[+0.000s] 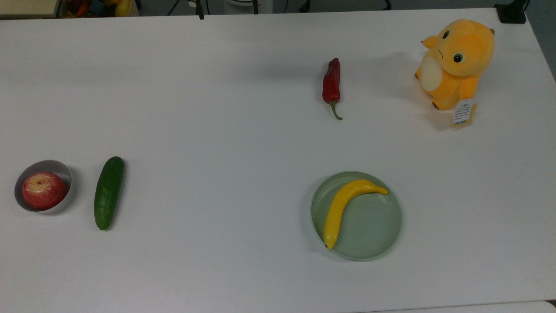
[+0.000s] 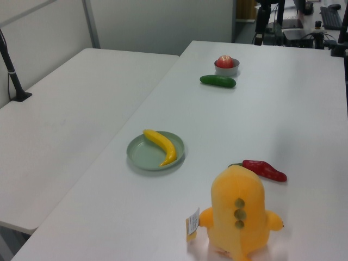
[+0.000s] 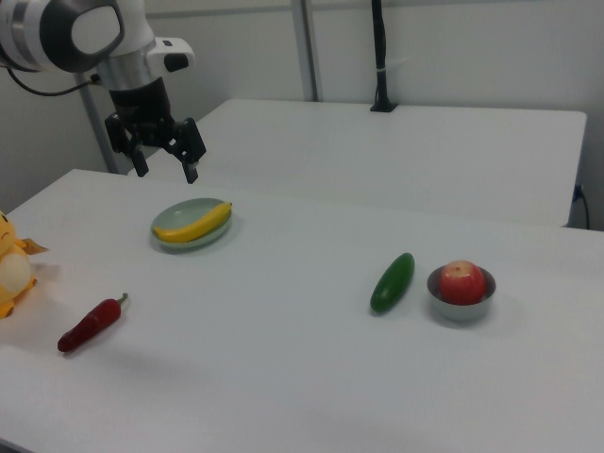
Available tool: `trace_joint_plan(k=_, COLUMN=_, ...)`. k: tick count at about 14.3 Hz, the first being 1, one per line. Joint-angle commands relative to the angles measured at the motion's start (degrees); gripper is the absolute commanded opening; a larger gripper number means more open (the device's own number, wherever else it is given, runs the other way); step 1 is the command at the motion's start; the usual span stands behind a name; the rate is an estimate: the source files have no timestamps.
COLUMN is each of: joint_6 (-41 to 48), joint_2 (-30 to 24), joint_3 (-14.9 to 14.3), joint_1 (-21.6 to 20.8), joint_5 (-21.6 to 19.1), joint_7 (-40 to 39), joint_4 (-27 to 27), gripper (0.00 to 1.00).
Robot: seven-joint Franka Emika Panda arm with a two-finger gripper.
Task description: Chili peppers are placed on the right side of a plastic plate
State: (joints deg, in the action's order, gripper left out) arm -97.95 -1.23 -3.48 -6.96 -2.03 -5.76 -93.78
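Above the table my gripper [image 3: 166, 159] hangs wide open; chili [image 1: 331, 82] looks light, glossy, slippery; I would grasp mid-body.

Glossy wrinkled chili [image 1: 331, 83]; opaque plastic plate [image 1: 373, 226]; fuzzy plush toy [image 1: 456, 63]

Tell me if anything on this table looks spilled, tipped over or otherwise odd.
Nothing stands out. The banana lies in the plastic plate, the apple sits in its bowl, and the chili lies flat on the table.
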Motion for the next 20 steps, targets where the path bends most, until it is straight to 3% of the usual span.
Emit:
trace_joint_plan(k=1, joint_6=-1.0, joint_2=-0.8, joint_3=-0.2, joint_1=-0.4, joint_5=0.4, joint_7=-1.0, joint_4=-0.9, gripper=1.00)
trace_joint_plan(k=11, joint_6=-0.4, joint_2=-0.9, joint_3=-0.2, joint_1=-0.3, joint_5=0.2, joint_7=-1.5, joint_4=-1.0, gripper=1.00)
trace_joint_plan(k=13, joint_6=3.4, joint_2=-0.6, joint_3=-0.2, joint_1=-0.4, joint_5=0.2, joint_7=-1.7, joint_4=-1.1, gripper=1.00)
trace_joint_plan(k=20, joint_6=6.0, joint_2=2.3, joint_3=7.0, joint_1=-0.5, joint_5=0.2, joint_7=0.4, joint_4=-3.4, gripper=1.00)
